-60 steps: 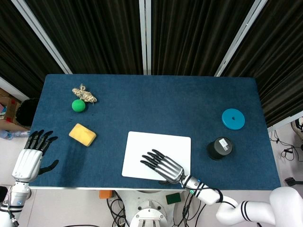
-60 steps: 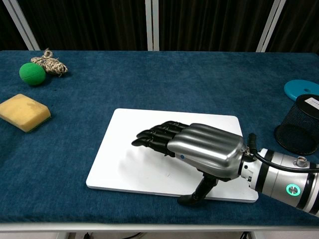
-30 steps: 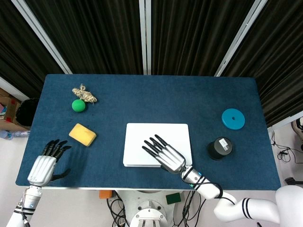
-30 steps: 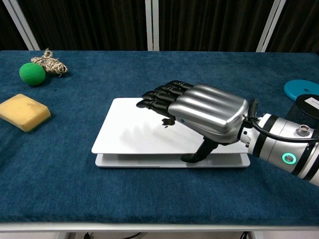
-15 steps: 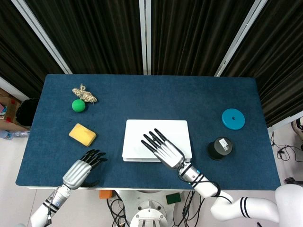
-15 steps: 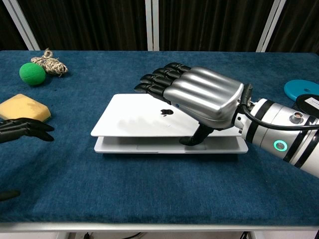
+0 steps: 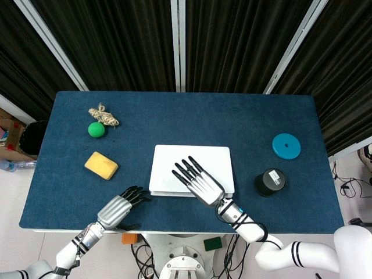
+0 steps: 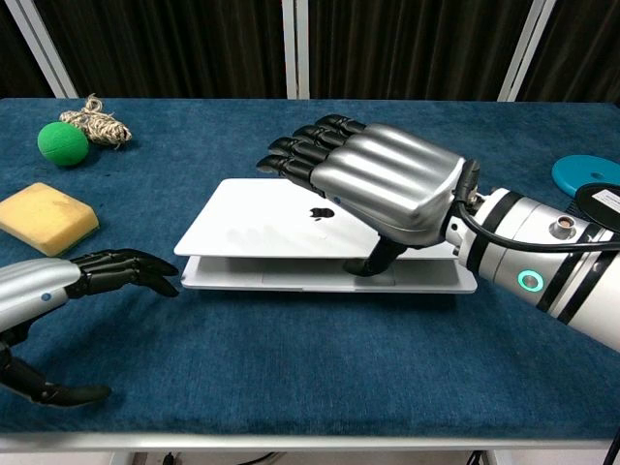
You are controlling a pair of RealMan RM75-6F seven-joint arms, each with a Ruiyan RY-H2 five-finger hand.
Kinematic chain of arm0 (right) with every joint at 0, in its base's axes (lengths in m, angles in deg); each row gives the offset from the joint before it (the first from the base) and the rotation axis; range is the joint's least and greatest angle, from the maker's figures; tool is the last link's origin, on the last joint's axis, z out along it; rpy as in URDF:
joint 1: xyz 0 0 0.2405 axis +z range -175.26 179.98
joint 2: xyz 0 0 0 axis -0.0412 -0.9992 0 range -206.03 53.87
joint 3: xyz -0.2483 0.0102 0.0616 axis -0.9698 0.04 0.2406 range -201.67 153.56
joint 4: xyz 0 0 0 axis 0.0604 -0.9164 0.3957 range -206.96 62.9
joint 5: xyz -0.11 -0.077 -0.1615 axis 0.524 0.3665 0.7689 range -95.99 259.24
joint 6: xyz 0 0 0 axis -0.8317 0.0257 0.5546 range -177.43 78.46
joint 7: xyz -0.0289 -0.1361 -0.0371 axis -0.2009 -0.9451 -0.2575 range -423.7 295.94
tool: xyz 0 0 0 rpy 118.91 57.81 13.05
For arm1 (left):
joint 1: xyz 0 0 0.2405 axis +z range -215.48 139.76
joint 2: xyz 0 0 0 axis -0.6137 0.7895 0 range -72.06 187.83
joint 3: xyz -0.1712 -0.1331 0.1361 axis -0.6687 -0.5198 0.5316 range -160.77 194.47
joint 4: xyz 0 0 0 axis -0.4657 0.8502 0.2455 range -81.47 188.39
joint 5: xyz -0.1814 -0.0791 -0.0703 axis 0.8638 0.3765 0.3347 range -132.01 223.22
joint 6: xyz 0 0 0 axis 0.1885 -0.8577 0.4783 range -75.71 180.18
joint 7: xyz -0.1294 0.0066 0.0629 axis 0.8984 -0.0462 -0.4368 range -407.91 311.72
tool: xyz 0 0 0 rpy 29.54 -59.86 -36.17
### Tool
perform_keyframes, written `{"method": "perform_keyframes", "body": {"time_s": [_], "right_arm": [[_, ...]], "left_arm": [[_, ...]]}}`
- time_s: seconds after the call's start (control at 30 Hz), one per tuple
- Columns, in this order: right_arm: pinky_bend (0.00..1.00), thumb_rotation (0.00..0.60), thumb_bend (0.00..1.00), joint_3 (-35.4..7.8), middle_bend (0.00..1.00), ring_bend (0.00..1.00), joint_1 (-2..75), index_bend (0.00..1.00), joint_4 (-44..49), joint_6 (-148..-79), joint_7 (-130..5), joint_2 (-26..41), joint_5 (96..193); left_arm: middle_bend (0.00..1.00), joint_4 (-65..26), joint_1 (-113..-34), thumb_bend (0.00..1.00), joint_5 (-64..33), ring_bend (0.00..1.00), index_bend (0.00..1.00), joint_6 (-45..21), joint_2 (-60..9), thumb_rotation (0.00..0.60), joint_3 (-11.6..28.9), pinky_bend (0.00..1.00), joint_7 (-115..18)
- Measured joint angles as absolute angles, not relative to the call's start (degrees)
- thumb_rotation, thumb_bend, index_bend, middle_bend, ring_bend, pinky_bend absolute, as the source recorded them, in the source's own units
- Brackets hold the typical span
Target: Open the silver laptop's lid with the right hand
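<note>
The silver laptop (image 7: 171,160) lies at the table's front centre, its lid (image 8: 252,228) raised a small way off the base (image 8: 291,278). My right hand (image 8: 387,182) is over the lid's front right part. Its thumb (image 8: 373,260) is hooked under the lid's front edge and props it up, while its fingers (image 8: 300,155) stretch out flat a little above the lid without pressing on it. My left hand (image 8: 92,276) hovers low at the front left, fingers extended and holding nothing, fingertips just short of the laptop's left front corner. The head view also shows my right hand (image 7: 197,181) and my left hand (image 7: 119,209).
A yellow sponge (image 7: 101,165), a green ball (image 7: 96,129) and a rope knot (image 7: 103,115) lie at the left. A black mesh cup (image 7: 269,182) and a blue disc (image 7: 286,146) stand to the right of the laptop. Dark curtains hang behind the blue table (image 7: 186,116).
The lid has come up from flat to slightly raised as my right hand rose with its thumb under the edge. My left hand moved in from the far left toward the laptop's corner.
</note>
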State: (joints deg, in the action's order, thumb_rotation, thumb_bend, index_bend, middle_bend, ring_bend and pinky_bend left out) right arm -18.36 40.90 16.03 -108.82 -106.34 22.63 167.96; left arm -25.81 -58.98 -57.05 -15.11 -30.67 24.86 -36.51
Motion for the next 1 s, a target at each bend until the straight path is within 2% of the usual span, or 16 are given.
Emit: {"method": "perform_keyframes", "body": {"time_s": [0.63,1.0], "right_arm": [[0.00,0.600,0.21,-18.6,0.00,0.00,41.7,0.00,15.5,-108.8,-107.7,23.3,166.4],[0.00,0.600,0.22,-18.8,0.00,0.00,42.1,0.00,14.8,-108.7,-108.7,23.9,165.7]], "left_arm": [[0.06,-23.2,-64.0,0.17,-56.1,0.00,0.18,-12.7,-33.6,0.600,24.0,0.04,-35.2],[0.06,-22.3,-66.6,0.17,-54.2,0.00,0.18,-8.5,-34.2,0.600,24.6,0.03,-34.9]]}}
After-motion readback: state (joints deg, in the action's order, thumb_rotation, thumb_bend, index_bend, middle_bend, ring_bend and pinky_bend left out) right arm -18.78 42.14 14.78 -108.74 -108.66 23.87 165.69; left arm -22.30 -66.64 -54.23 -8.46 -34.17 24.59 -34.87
